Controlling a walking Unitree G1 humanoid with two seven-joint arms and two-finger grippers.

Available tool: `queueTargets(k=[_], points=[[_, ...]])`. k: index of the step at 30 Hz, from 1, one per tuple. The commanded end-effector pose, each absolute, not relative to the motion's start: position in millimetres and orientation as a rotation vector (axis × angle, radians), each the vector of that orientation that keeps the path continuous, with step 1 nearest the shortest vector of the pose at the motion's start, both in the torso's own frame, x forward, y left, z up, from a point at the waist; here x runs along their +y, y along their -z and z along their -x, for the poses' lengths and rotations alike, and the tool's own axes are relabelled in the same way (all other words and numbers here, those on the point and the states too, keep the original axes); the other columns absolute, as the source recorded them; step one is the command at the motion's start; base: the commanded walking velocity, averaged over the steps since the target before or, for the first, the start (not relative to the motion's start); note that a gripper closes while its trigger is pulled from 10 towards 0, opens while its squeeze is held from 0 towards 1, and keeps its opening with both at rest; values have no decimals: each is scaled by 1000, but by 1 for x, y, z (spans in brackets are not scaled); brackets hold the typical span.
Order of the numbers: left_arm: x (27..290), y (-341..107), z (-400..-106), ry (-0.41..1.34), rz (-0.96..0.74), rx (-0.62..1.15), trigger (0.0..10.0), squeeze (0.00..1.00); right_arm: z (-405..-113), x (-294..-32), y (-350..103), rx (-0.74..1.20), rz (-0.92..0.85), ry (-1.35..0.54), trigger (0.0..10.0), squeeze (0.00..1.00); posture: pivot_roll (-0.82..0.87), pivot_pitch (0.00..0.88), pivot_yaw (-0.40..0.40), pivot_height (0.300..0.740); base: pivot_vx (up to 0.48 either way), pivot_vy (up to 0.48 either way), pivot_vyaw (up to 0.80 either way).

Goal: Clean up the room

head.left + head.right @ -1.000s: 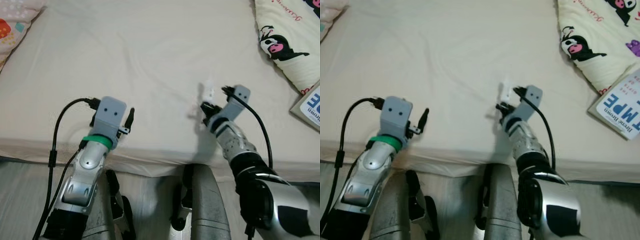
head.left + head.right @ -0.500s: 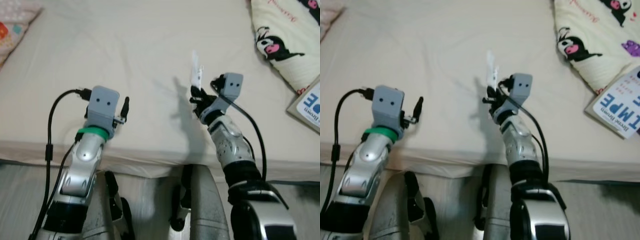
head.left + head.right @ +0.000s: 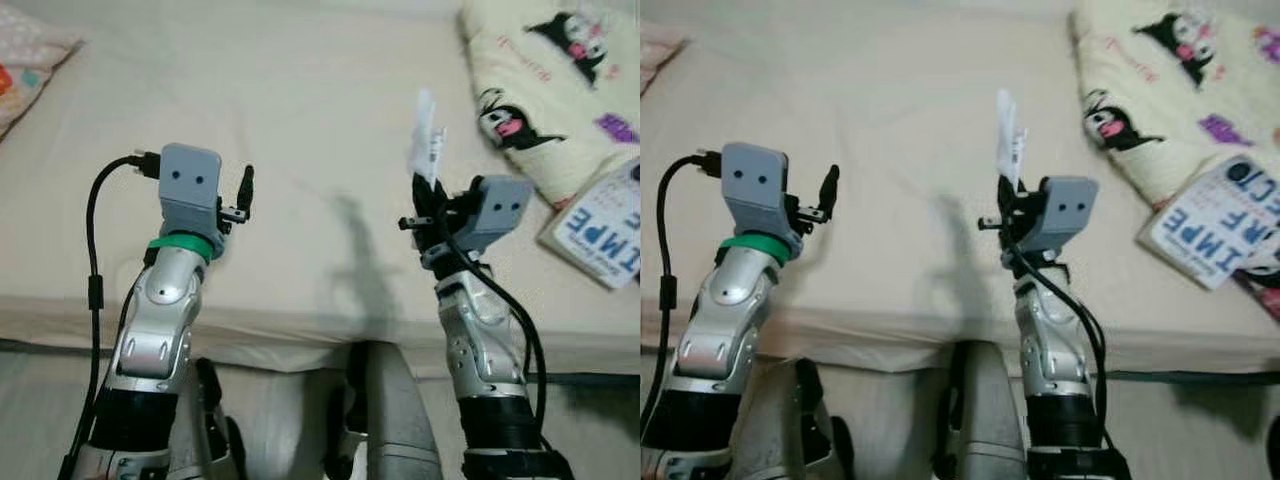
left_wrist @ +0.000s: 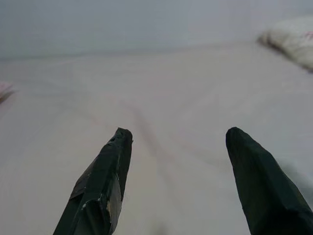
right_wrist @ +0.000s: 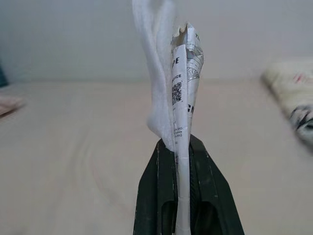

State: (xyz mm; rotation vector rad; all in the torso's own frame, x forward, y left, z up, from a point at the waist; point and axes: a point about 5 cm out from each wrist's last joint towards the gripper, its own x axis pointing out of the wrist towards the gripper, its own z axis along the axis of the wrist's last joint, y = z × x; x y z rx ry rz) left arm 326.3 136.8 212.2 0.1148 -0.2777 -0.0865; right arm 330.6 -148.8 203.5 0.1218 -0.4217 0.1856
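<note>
Right gripper (image 5: 182, 147) clenched on a folded printed paper wrapper (image 5: 182, 88), held upright above the bed sheet (image 3: 300, 120). Left gripper (image 4: 178, 139) released, empty, hovering. One scrap is picked up; disposal remains. Magazine (image 3: 600, 232) at 3 o'clock and cartoon-print pillow (image 3: 560, 80) at 2 o'clock likely remain untidied.

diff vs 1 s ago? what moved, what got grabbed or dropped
The right gripper, shut on the paper scrap, has lifted it from the bed sheet and holds it upright in the air. The left gripper rose slightly, still open and empty. The camera shifted too. The blanket and book stay put.
</note>
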Motion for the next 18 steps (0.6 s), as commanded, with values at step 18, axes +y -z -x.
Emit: queueTargets(k=[18], points=[[114,-215,-335,140,-71,-302,10000,0,-321,-161,-201,-448,-16,-134,10000,0,-194,38,-25,620,0,0,0]])
